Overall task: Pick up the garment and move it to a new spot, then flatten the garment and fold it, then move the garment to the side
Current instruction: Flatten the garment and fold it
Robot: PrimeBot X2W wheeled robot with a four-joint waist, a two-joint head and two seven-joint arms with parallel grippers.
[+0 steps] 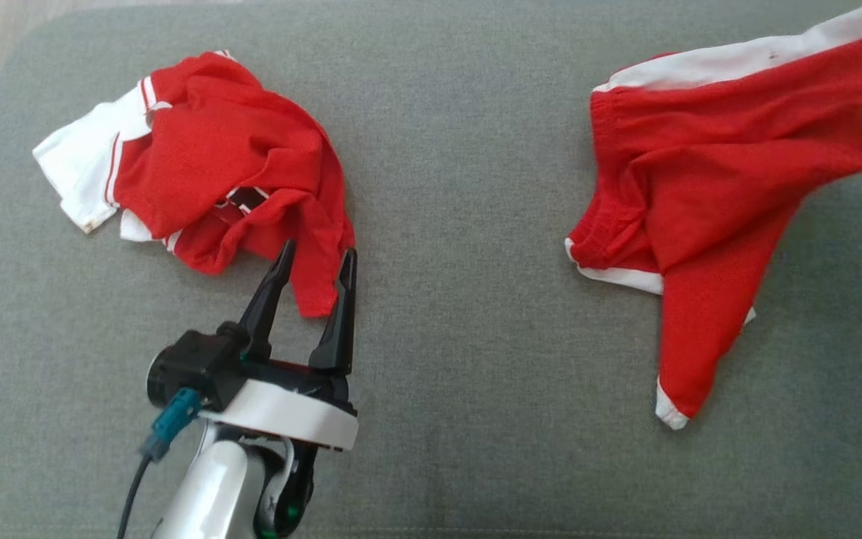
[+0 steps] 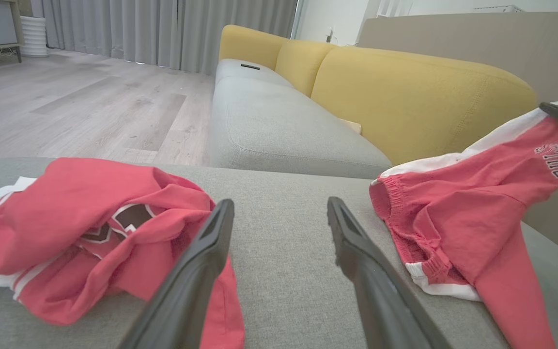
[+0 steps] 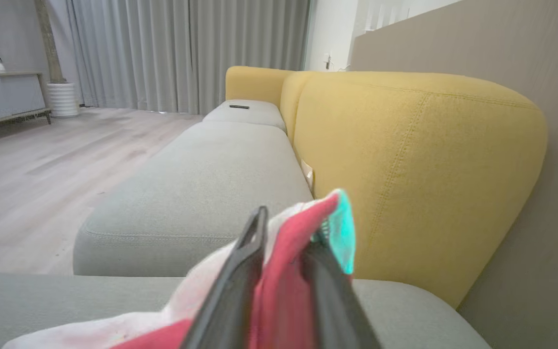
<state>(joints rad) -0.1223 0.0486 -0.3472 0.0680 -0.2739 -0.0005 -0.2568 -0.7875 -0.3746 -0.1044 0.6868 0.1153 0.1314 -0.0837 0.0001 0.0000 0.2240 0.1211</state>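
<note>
Relocation step: right gripper (image 3: 286, 228) pinches red shorts (image 1: 708, 172), part-lifted at upper right; left gripper (image 1: 319, 248) spread beside crumpled red jersey (image 1: 229, 157). Next, likely — set down, flatten.

**Three cameras around one grey cushion**

The head camera looks almost straight down on the grey cushion (image 1: 461, 224) from well above, with the left tool (image 1: 319, 248) at its lower left. The left wrist camera sits low and close, looking level across the cushion toward a yellow sofa (image 2: 405, 97). Both views share the crumpled red garment (image 1: 229, 157) and the lifted red garment (image 1: 715, 165). The right wrist camera faces the same sofa from nearer, looking past the right tool (image 3: 286, 228).
</note>
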